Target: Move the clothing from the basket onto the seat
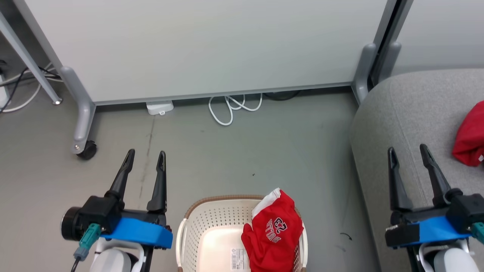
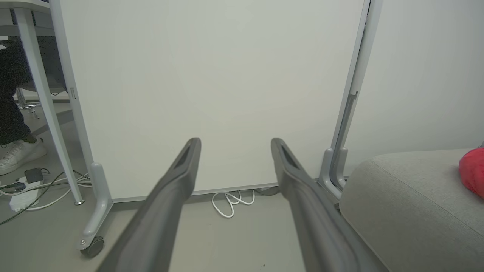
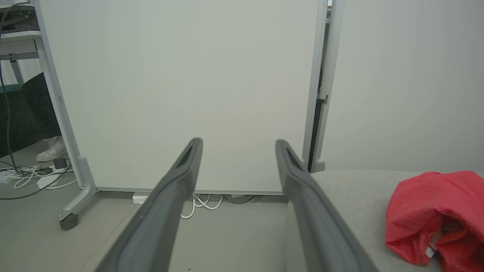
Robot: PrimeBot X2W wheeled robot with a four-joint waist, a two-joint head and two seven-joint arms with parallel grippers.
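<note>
clothing, two red pieces; task about half done, as judged.

item 1: plain garment (image 1: 470, 136), bunched, lying on the seat (image 1: 408, 121), the grey sofa at the right. a small white tag shows at its lower edge in the right wrist view. counts as delivered.

item 2: printed garment (image 1: 274, 234), red with white trim, "bulls 23" reading upside down in the head view. it is draped over the right side of the basket (image 1: 204, 223), part inside and part over the rim. not yet moved.

basket: cream, perforated, brown rim, standing on the floor (image 1: 245, 151) near the seat and between the two hands. a label sticker lies bare on its bottom, just beside the printed garment.

left hand (image 1: 146, 152): fingers spread wide, nothing between them, over bare floor left of the basket and apart from it.

right hand (image 1: 407, 148): fingers spread wide, empty, over the near edge of the seat, apart from the plain garment.

remaining, as judged: one pick from the basket and one placement on the seat. either hand must come down and inward to reach the printed garment. cloth hanging over the rim may catch and drag the light basket when lifted.
</note>
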